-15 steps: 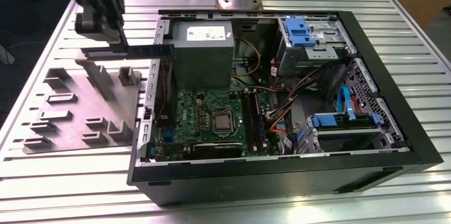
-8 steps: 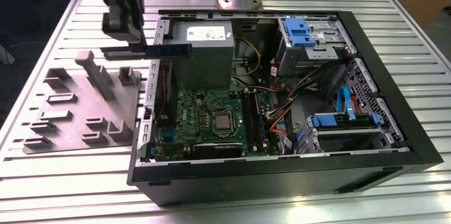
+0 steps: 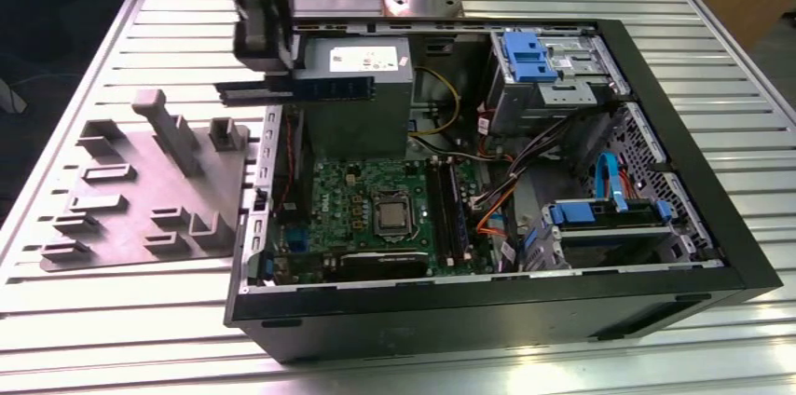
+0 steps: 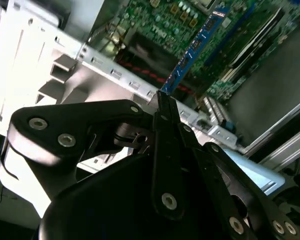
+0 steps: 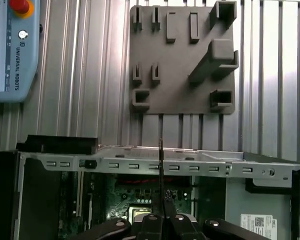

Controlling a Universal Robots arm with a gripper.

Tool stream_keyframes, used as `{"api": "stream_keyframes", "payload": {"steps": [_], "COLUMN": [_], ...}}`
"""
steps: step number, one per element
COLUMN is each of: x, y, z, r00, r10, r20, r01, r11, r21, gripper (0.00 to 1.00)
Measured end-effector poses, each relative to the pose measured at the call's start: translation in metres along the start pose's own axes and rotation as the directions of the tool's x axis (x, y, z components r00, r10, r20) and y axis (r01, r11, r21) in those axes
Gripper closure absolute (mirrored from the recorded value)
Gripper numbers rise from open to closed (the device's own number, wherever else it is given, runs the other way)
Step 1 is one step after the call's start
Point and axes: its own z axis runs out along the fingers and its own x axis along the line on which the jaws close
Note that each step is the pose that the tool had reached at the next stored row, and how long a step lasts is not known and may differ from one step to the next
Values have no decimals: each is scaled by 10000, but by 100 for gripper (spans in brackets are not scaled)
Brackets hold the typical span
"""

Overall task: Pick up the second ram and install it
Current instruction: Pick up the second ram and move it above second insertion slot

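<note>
The end effector pinches the second ram near its middle. The stick is poised over the computer case's perforated side rail (edge-on in the first wrist view), well apart from the black memory slots. Even gripped near its middle, it could tilt and meet a slot askew. The rail and the power supply crowd the way. A grey fixture plate lies on the surface beside the case.
</note>
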Motion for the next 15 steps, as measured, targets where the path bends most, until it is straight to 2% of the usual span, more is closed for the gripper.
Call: {"api": "stream_keyframes", "payload": {"steps": [15], "x": [20], "y": [-663], "z": [-32], "r00": [10000], "r10": [0], "r20": [1], "r01": [0], "r11": [10000], "r21": [-18], "gripper": [88]}}
